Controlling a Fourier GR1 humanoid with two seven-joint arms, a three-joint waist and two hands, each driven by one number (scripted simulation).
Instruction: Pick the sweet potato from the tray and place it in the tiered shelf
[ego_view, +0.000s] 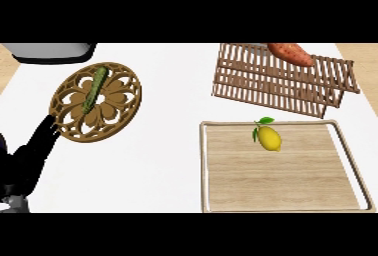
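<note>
**Sweet potato sits on the slatted shelf**

While the lemon (269, 138) waits alone on the tray (210, 170), the sweet potato (290, 54) lies up on the top of the tiered shelf (280, 82), at the far right of the white counter (170, 150). It is long, smooth and orange-brown, with pointy ends. The shelf is made of thin brown wooden bars with gaps between them, set in steps. The tray is a pale wooden square with a raised rim and soft corners. The lemon is yellow and egg-shaped, with green leaves on top.

On the left lies a round brown trivet (96, 102), cut with flower shapes and holes. A long green bumpy vegetable (94, 89) lies across it.

The left hand (29, 155) is black and shows at the left edge, fingers straight and close together, pointing up toward the trivet and holding nothing. The right hand does not show.
</note>
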